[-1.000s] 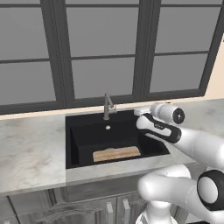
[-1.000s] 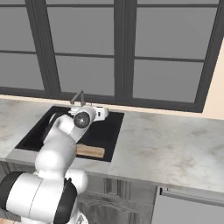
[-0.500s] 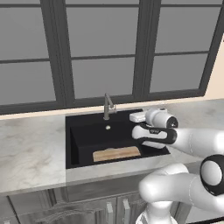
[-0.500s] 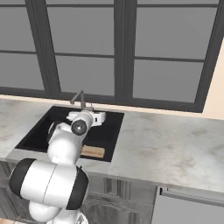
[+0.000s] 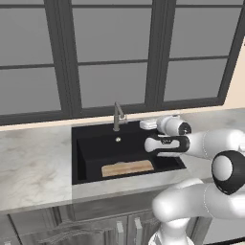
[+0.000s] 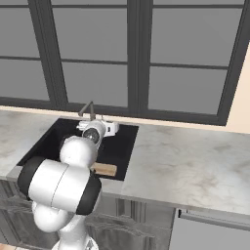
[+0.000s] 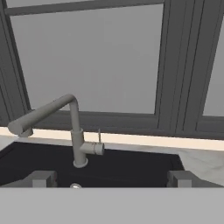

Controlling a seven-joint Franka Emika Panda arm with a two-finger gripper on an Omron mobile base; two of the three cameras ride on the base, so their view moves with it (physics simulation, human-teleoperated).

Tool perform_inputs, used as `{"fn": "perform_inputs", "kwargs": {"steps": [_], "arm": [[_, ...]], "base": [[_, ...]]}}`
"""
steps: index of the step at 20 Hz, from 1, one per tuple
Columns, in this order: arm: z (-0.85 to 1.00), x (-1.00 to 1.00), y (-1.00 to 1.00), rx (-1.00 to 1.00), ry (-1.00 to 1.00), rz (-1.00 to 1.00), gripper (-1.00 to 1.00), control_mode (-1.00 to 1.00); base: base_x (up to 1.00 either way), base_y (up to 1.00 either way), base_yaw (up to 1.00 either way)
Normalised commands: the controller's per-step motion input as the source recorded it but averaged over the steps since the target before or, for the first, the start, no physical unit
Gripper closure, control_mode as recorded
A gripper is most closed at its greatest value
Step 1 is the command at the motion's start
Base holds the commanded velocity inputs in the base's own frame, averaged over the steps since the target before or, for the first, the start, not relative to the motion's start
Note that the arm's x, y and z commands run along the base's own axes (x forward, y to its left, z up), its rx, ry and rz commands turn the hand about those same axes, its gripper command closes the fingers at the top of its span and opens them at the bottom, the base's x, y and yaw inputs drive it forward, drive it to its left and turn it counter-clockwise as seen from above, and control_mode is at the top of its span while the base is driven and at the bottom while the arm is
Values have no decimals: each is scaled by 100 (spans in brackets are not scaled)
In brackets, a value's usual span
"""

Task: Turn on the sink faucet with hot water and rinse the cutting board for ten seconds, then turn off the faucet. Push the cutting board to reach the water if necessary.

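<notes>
The grey sink faucet (image 5: 116, 116) (image 7: 77, 139) stands upright at the back rim of the black sink (image 5: 86, 148) (image 6: 49, 141). Its spout points left in the hand view, and its small lever (image 7: 99, 141) stands on the right side. No water shows at the spout. The tan cutting board (image 5: 127, 168) (image 6: 105, 169) lies flat on the basin floor near the front wall. My gripper (image 5: 150, 133) (image 6: 100, 128) (image 7: 111, 179) hovers over the right part of the basin, level with the faucet and facing it. It is open, with nothing between its fingertips (image 7: 43, 178), and stands apart from the faucet.
Marble counter (image 5: 33, 158) (image 6: 195, 166) runs on both sides of the sink. A dark-framed window (image 5: 110, 57) rises right behind the faucet. A small round drain fitting (image 5: 117, 139) sits on the basin's back wall. Cabinet fronts (image 5: 62, 229) are below the counter.
The arm has swung left from the basin's right rim to over the basin, closer to the faucet. The jaws stayed open. The board has not moved.
</notes>
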Motion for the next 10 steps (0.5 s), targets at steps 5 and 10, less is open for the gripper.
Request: {"fn": "perform_inputs", "kwargs": {"steps": [5, 10], "arm": [[-18, 28, 0, 0, 0, 0, -100, -100], [-18, 12, 0, 0, 0, 0, -100, -100]], "base": [[0, 0, 0], [0, 0, 0]]}}
